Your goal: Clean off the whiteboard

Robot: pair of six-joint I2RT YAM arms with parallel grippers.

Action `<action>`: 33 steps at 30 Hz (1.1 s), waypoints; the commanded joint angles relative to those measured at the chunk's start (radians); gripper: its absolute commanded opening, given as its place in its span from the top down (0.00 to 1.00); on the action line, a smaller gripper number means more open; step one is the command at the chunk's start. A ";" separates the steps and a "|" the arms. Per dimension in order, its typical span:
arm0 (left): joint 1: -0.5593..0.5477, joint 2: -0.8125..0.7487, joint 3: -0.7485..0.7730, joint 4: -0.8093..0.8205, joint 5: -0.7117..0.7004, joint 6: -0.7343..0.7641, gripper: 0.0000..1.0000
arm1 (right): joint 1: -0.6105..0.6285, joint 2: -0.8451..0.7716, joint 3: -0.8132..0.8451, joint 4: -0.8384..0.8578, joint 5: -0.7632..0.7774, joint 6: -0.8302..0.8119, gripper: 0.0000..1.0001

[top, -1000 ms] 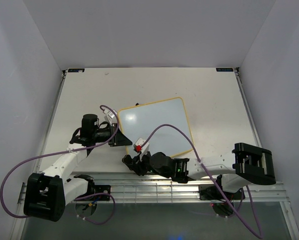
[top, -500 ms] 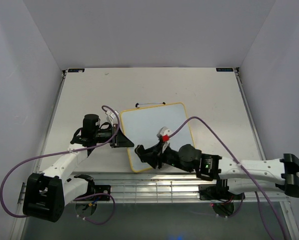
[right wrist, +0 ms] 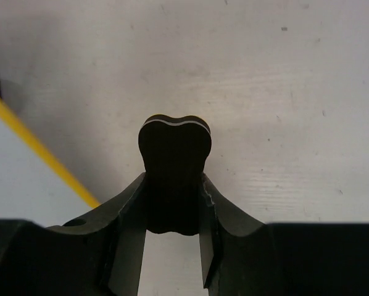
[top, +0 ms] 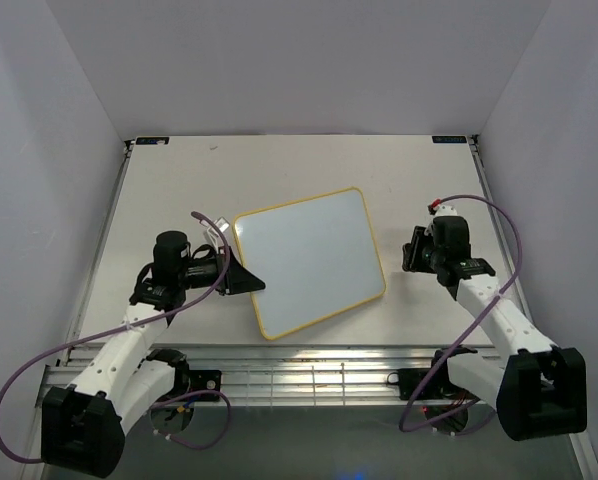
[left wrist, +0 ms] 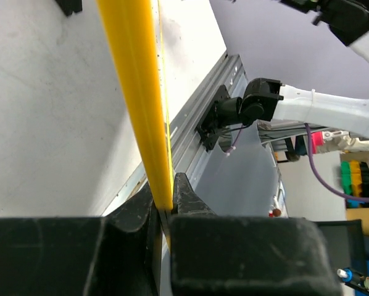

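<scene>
The whiteboard (top: pixel 314 258) is held up blank and rotated above the middle of the table, its yellow frame all round. My left gripper (top: pixel 245 279) is shut on its left edge. In the left wrist view the yellow frame (left wrist: pixel 135 80) runs down between the closed jaws of that gripper (left wrist: pixel 166 192). My right gripper (top: pixel 412 252) is to the right of the board, off its surface. It is shut on the small black eraser block (right wrist: pixel 175 145), held between the fingers of the right gripper (right wrist: pixel 174 185) over bare table. The board's yellow corner (right wrist: pixel 45 160) shows at the left of that view.
An aluminium rail (top: pixel 309 372) runs along the near table edge by the arm bases. Purple cables (top: pixel 499 225) loop from both wrists. Grey walls close in the table on three sides. A black foot of the board (left wrist: pixel 70 6) shows beyond the frame.
My right arm has swung from over the board's near edge to its right side, still holding the eraser. The board has turned in my left gripper's hold.
</scene>
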 commanded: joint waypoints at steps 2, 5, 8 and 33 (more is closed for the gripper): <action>-0.003 -0.092 0.056 0.145 0.061 -0.020 1.00 | -0.060 0.114 0.104 -0.073 -0.052 -0.067 0.91; -0.003 -0.102 0.050 0.183 0.075 -0.049 1.00 | -0.088 0.227 0.136 -0.076 -0.015 -0.091 0.91; -0.003 -0.116 0.059 0.185 0.069 -0.038 1.00 | -0.108 0.312 0.162 -0.073 -0.021 -0.097 0.78; 0.052 0.278 0.476 0.247 0.132 0.241 1.00 | -0.108 0.105 0.138 -0.119 -0.001 -0.052 0.31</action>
